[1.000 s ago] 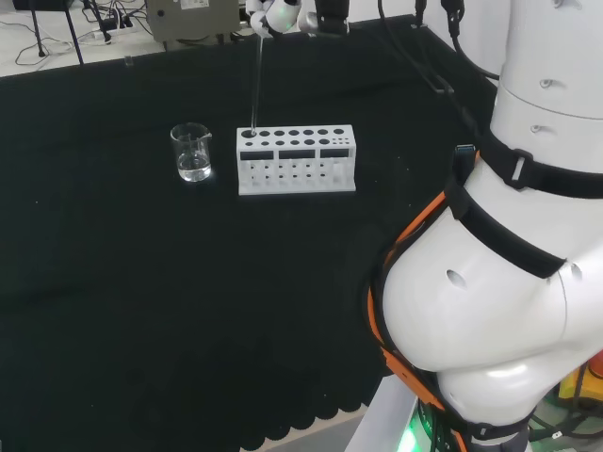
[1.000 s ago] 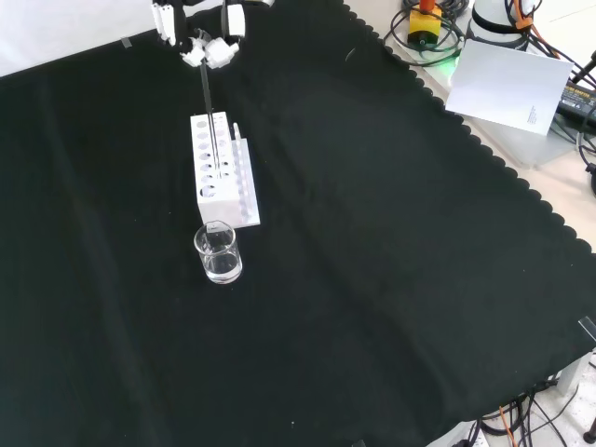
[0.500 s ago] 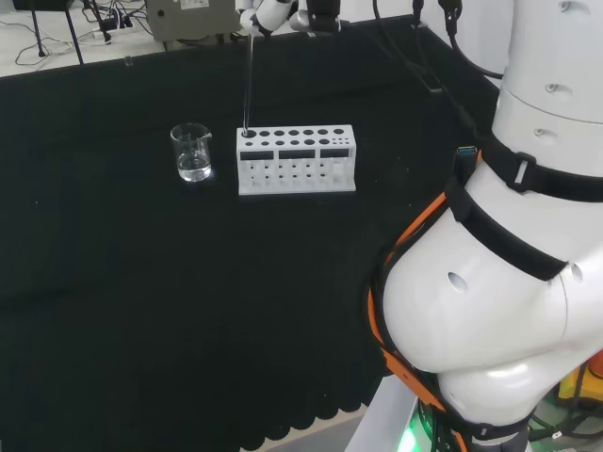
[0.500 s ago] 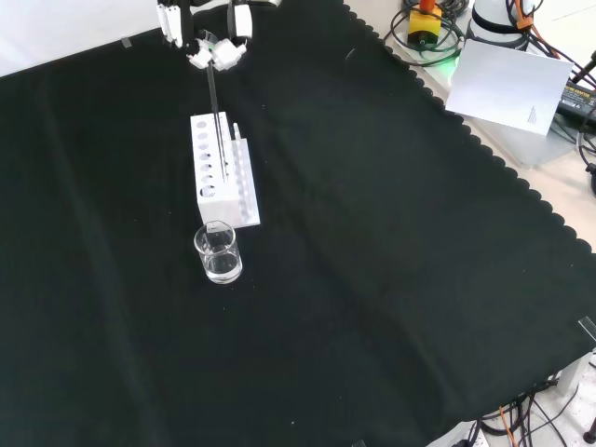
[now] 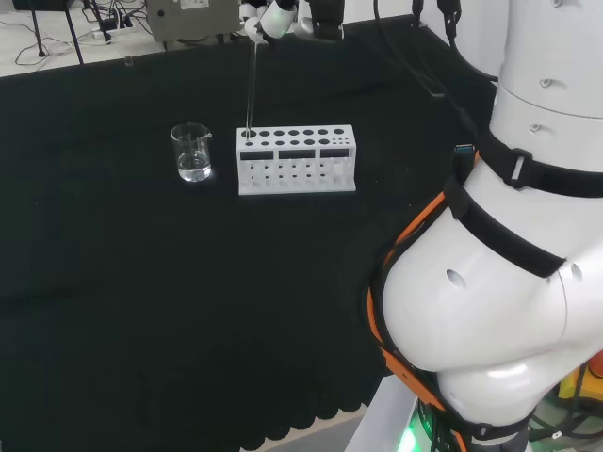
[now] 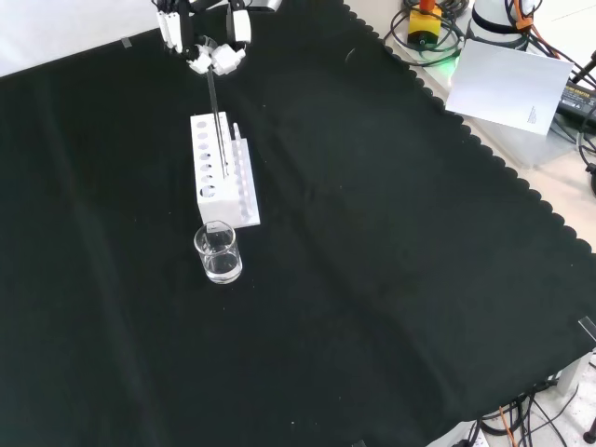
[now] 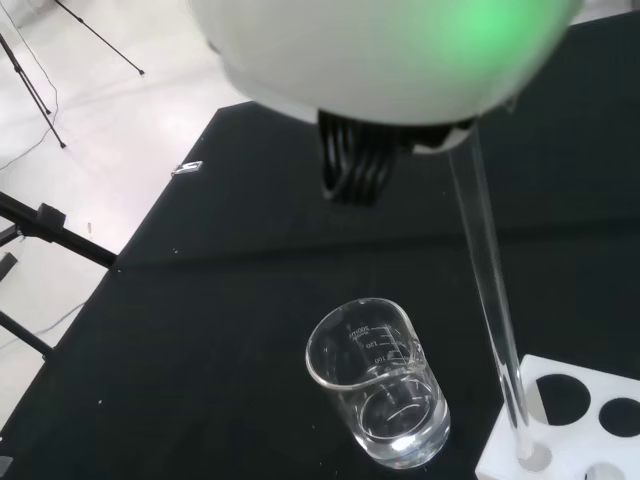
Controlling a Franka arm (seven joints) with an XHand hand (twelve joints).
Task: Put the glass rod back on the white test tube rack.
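The white test tube rack (image 5: 296, 158) (image 6: 222, 172) stands on the black cloth; its corner (image 7: 570, 415) appears in the wrist view. A clear glass rod (image 5: 251, 85) (image 6: 217, 126) (image 7: 490, 290) stands nearly upright, its lower end just over the rack's end hole nearest the beaker. The hand (image 5: 283, 14) (image 6: 210, 47) is high above the rack, fingers curled round the rod's top end. A blurred white part of the hand (image 7: 380, 50) looms over the rod in the wrist view.
A small clear glass beaker (image 5: 192, 152) (image 6: 219, 252) (image 7: 382, 385) with a little clear liquid stands beside the rack's end. The arm's big white links (image 5: 499, 235) fill the head view's right. Cables and a white sheet (image 6: 507, 84) lie past the cloth's scalloped edge.
The hand shifted slightly above the rack, carrying the rod along; the rod's lower end shifted with it over the rack's end. Rack and beaker have not moved.
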